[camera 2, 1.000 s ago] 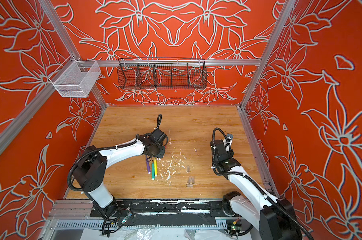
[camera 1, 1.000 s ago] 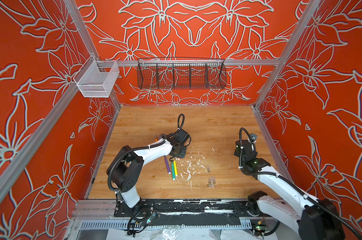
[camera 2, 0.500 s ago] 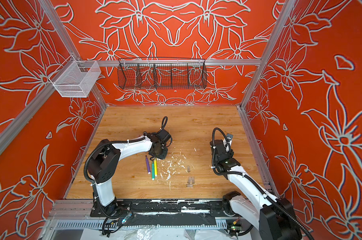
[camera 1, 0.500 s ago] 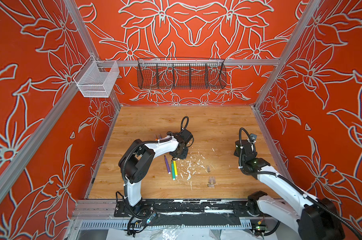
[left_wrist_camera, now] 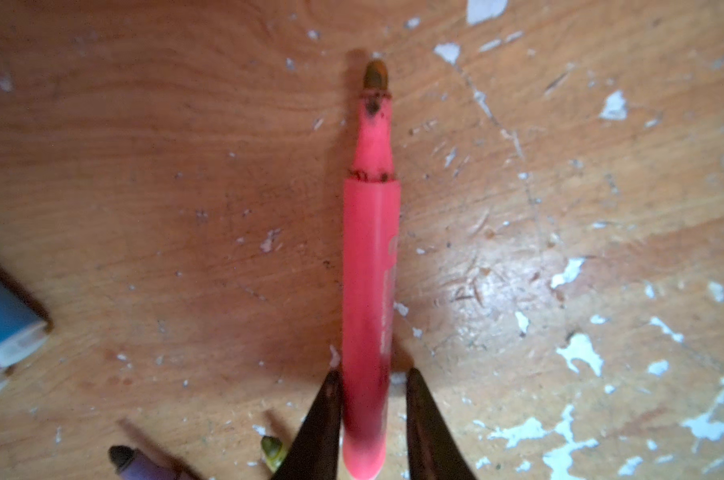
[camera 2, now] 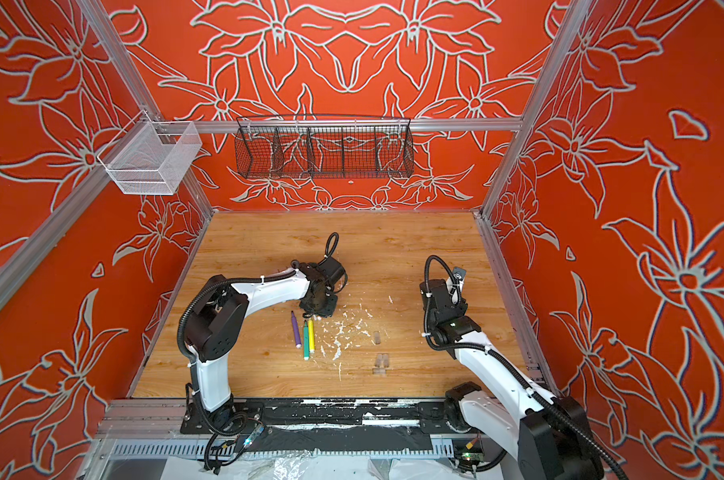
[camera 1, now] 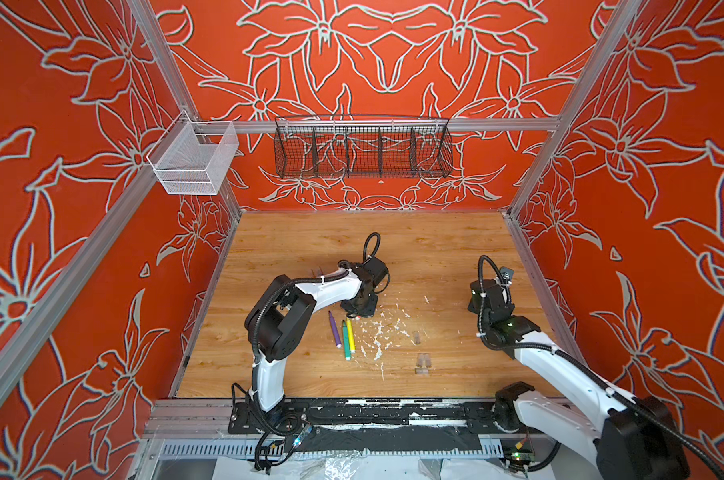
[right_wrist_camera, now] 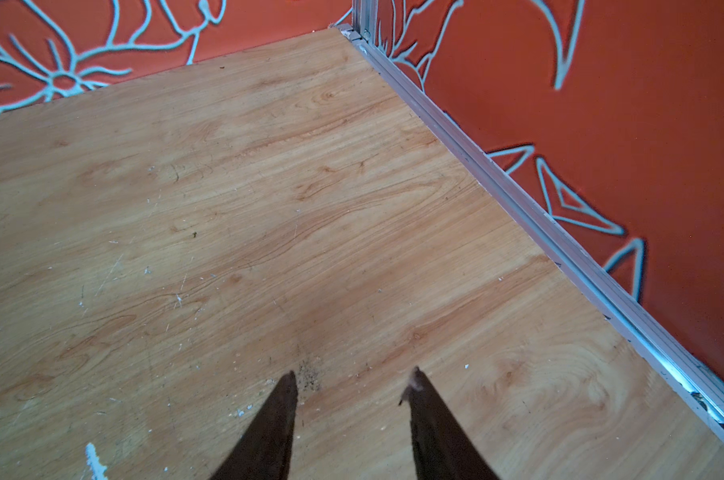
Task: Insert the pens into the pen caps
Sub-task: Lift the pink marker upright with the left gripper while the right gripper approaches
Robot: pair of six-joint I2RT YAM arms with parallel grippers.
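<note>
The left claw (left_wrist_camera: 373, 373) straddles the pink pen (left_wrist_camera: 368, 257) near its tail, slightly spread; a centred pinch should keep it straight. The right claw (right_wrist_camera: 354, 376) hangs spread, empty.

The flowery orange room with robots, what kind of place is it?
Probably a robot practice booth: a left arm and right arm beside a wooden table, flowered panels all round.

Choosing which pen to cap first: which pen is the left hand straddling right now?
The pink-red pen: it alone lies between the fingers of the left hand. The purple pen, green pen and yellow pen lie outside them.
</note>
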